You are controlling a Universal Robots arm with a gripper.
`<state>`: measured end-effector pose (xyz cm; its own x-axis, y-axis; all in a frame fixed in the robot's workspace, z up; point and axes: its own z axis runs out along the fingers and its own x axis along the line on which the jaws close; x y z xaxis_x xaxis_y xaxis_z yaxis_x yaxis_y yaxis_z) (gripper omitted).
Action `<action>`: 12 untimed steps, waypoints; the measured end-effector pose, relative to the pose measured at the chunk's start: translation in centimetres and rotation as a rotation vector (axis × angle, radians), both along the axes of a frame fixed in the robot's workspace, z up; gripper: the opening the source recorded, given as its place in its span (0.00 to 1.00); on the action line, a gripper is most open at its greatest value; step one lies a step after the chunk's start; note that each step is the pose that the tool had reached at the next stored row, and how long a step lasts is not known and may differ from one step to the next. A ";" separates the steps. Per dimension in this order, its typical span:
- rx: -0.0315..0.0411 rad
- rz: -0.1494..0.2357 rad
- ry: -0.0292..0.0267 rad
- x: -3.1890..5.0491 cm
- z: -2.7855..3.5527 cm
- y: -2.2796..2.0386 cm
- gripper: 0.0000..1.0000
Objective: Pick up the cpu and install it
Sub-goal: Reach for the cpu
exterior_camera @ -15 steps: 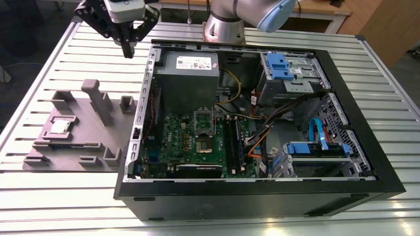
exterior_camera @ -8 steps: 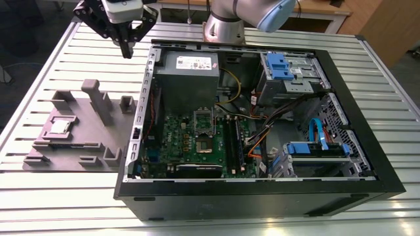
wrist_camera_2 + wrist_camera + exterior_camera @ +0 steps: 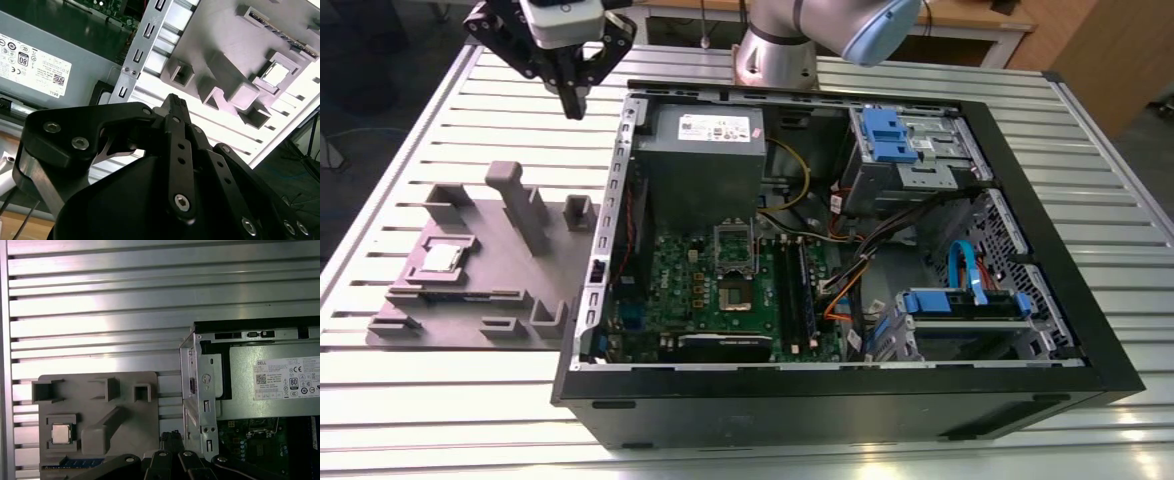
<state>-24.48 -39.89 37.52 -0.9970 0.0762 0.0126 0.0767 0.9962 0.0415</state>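
Gripper (image 3: 574, 105) fingers clenched together, nothing held. It hangs over the slatted metal table (image 3: 454, 420), just off the open computer case's (image 3: 827, 405) far corner on the exterior view's left, beyond the grey fixture (image 3: 520, 300). In both wrist views the closed tips (image 3: 174, 102) (image 3: 172, 436) sit between the fixture and the case's side rail.

The cpu (image 3: 443, 258) lies flat in a square recess of the fixture, silvery top up, well apart from the gripper; it also shows in both wrist views (image 3: 275, 75) (image 3: 62, 433).

Inside the case: a green motherboard (image 3: 680, 280) and a grey power supply box (image 3: 707, 150) carrying a white label (image 3: 287, 377) with black print and certification marks.
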 end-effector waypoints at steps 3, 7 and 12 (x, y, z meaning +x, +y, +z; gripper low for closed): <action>0.0000 0.000 0.0007 -0.13 -0.04 0.00 0.10; -0.0001 0.000 0.0016 -0.32 -0.09 0.00 0.10; 0.0000 0.000 0.0030 -0.55 -0.16 0.00 0.10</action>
<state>-25.03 -39.89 37.36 -0.9970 0.0762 0.0156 0.0768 0.9962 0.0413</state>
